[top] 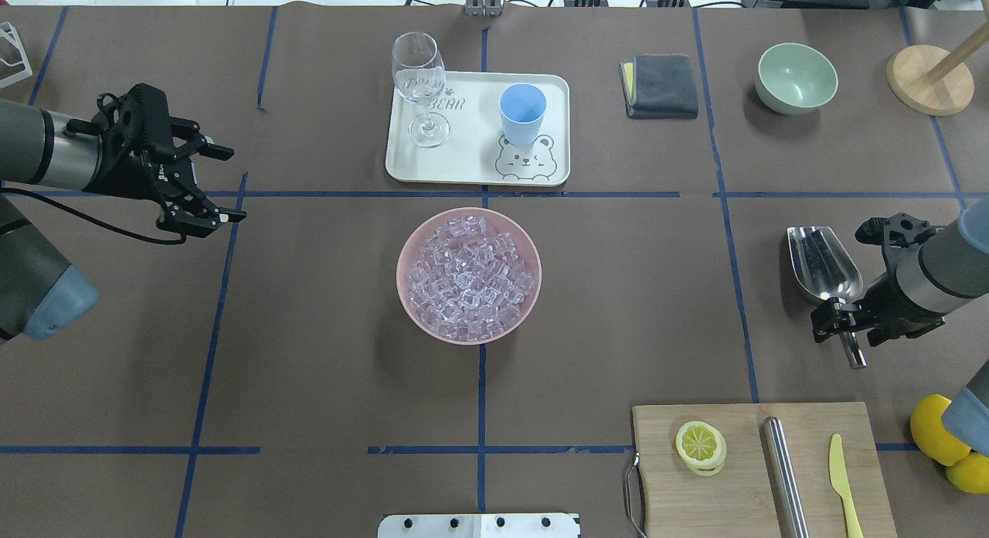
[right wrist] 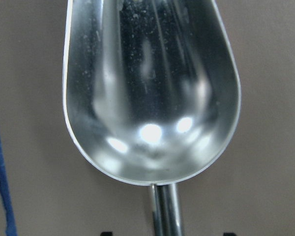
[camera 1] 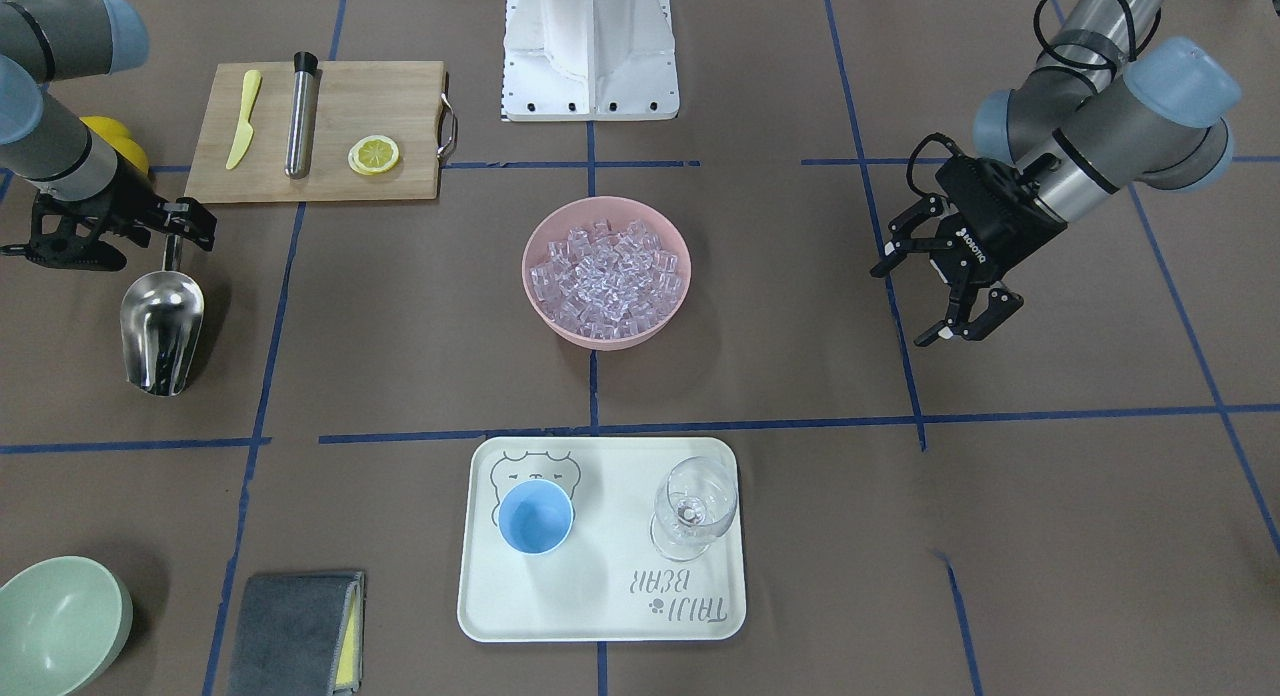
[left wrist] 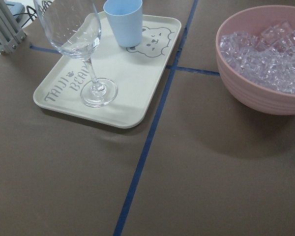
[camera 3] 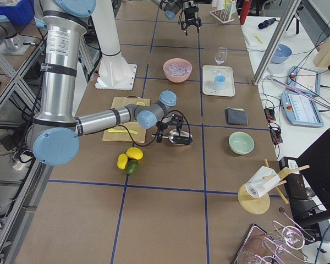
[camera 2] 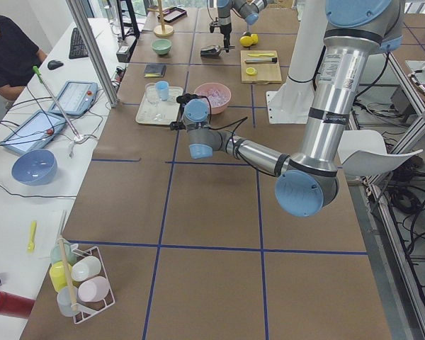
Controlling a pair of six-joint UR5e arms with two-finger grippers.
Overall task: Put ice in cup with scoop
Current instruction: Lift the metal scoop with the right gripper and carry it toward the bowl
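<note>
Overhead exterior shows the scoop (top: 823, 263) lying trough-up on the brown table at the robot's right, its rod handle pointing back toward the robot; the right gripper (top: 848, 333) straddles that handle with fingers spread, and its wrist camera shows the tips clear of the rod on both sides; the ice (top: 470, 279) is heaped in the pink bowl (top: 407, 248) at mid-table; the cup (top: 522, 113) stands upright on the white tray (top: 471, 163) beyond the bowl, beside a wine glass (top: 419, 78); the left gripper (top: 230, 184) hangs open-fingered, holding nothing, well apart on the left.

Light-blue cup (camera 1: 535, 516), silver scoop (camera 1: 160, 328)
</note>
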